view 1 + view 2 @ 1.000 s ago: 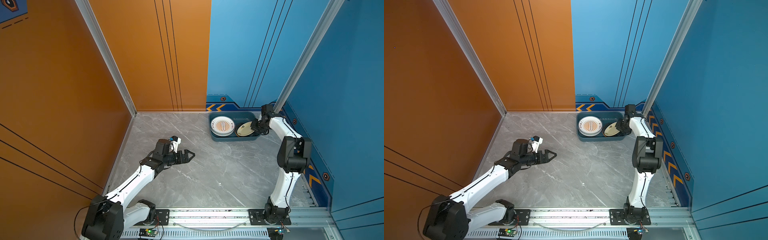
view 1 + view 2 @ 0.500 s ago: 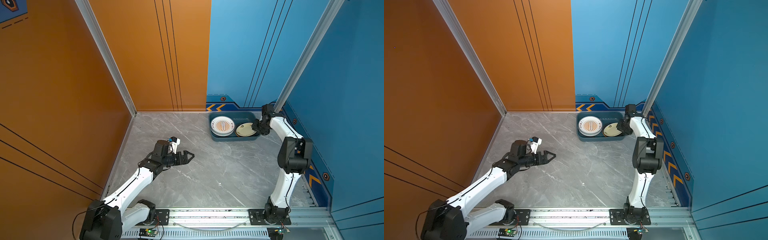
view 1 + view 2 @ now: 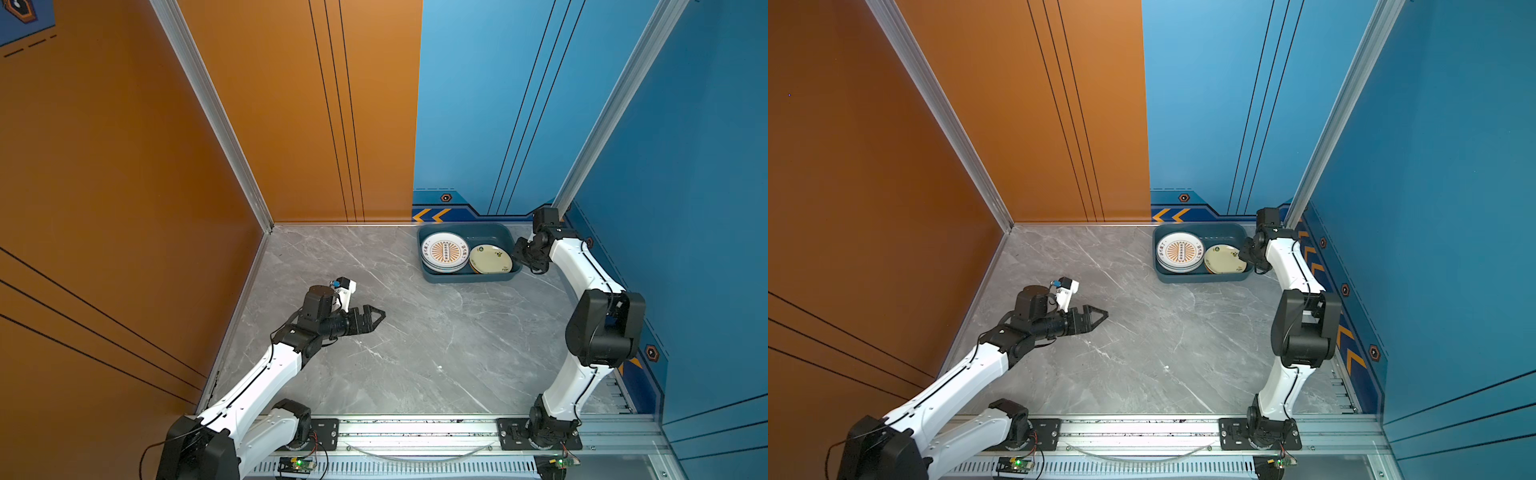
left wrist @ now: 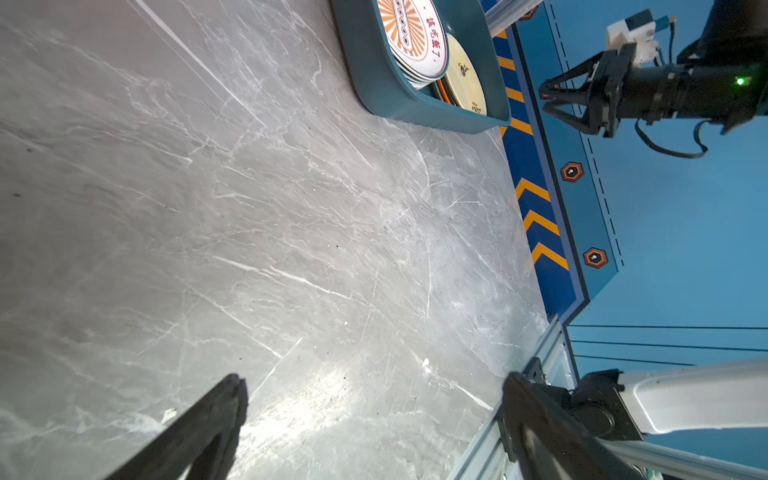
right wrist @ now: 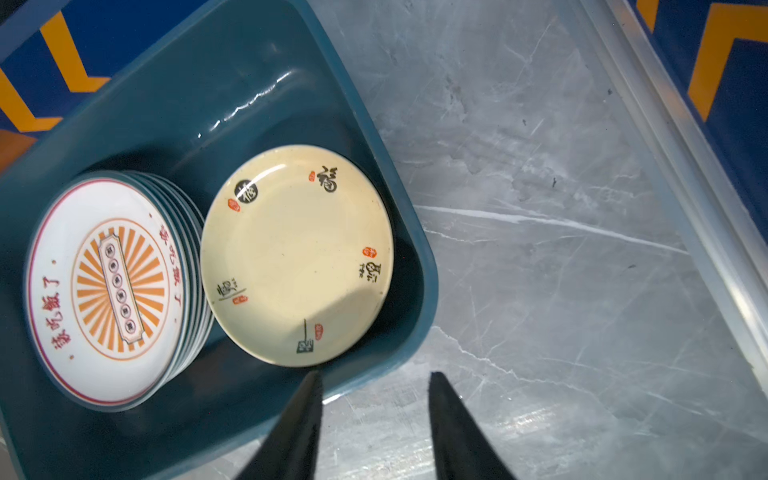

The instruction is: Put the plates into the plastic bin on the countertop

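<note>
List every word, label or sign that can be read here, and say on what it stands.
"該吃飯了": in red, twice on the rim of the sunburst plate.
Small characters at its middle: too small to read.
Cream plate: black brush characters and red seals, not legible.
Orange chevrons on the blue wall: arrows only, no words.

Open countertop (image 3: 415, 353) left of plastic bin (image 3: 469, 277)
</note>
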Controlling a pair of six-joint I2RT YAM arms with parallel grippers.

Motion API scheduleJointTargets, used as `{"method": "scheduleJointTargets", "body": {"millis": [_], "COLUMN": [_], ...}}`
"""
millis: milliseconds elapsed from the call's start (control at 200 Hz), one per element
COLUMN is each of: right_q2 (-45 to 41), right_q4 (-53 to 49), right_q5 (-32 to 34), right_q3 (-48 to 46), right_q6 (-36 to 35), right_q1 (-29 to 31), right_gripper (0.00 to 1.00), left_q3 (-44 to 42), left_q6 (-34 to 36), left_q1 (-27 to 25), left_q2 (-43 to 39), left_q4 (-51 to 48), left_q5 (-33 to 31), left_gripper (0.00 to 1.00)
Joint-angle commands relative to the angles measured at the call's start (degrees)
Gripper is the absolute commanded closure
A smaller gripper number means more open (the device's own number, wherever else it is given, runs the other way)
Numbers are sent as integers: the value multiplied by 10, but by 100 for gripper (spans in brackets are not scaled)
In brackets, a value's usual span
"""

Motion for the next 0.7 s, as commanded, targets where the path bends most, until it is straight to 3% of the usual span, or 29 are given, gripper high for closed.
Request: {"method": "scheduleJointTargets", "body": {"millis": [0,220,375,435,531,621,696], "right_q2": [-62,-165,-210,-213,-216,-233,-239], "right_q4": [30,132,234,262,326,456,579], "right_q5": [30,123,181,192,189,193,227], "right_q3": [-55,-209,-330,-362,-407,-486,-561], "right_q6": [-22,-37,-31,-41,-46,-91,-116], "right_q1": [20,77,82,79,72,81,91], "right_gripper": [38,23,21,21,20,20,20], "left_q3": [-7,-21,-100,-124,-148,-164,-161], "left_q6": [10,88,203,197,224,293,306], "left_q1": [11,18,32,56,91,94,115], "left_q2": [-18,-44,-55,-54,-46,-17,22], "left_q4": [-15,5,156,204,295,366,377], "left_q5": [-90,-308,-444,-465,-439,-478,-476], "left_gripper": [2,2,2,2,2,2,2]}}
